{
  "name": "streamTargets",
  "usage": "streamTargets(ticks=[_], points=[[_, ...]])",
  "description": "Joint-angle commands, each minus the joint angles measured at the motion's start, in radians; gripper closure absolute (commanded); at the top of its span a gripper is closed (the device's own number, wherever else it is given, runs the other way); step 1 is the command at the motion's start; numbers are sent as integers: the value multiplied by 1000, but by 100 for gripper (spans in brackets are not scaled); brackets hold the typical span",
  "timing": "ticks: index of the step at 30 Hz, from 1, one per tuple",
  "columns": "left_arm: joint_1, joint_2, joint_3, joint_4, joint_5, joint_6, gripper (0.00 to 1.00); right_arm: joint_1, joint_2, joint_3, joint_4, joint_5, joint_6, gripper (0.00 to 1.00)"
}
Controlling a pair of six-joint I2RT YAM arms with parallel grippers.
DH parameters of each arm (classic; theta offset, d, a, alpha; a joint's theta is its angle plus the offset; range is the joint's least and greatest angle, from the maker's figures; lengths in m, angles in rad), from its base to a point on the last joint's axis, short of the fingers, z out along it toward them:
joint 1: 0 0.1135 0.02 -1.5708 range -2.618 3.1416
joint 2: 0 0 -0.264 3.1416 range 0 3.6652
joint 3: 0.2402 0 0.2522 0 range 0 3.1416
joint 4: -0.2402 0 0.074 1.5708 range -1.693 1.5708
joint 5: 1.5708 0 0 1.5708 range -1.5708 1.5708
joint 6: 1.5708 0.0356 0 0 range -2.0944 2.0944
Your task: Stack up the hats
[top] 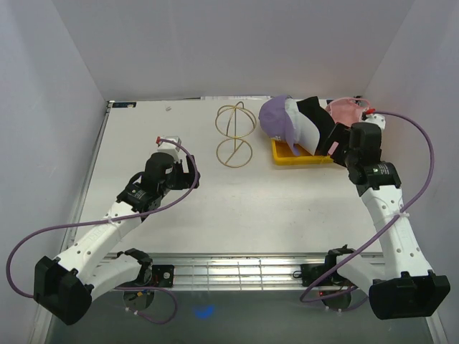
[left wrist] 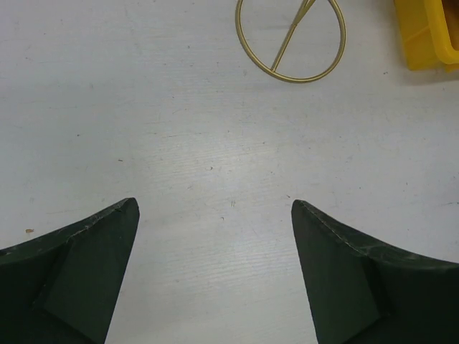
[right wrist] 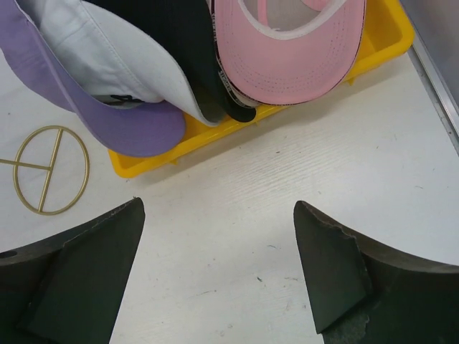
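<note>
Together in one yellow tray (top: 305, 160) at the surface's (top: 237, 215) two o'clock: four hats (top: 301, 125) (one each purple, white, black, pink). Left end effector (left wrist: 214, 208) and right end effector (right wrist: 219, 208) spread wide, empty.

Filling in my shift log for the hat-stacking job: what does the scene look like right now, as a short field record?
hats: purple cap, white cap, black cap, pink cap, nested in a row
location: on yellow tray, far right of table
nearby: gold wire stand, left of tray
left tool: open, empty, over bare table
right tool: open, empty, just short of tray
</note>
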Motion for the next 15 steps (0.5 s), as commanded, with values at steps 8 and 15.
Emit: streamTargets(ticks=[8, 15], points=[[-1, -39, 22, -12, -16, 8, 2, -124, 199, 322, -85, -111, -11, 10], [-1, -41, 25, -18, -26, 8, 2, -333, 426, 543, -102, -288, 46, 6]])
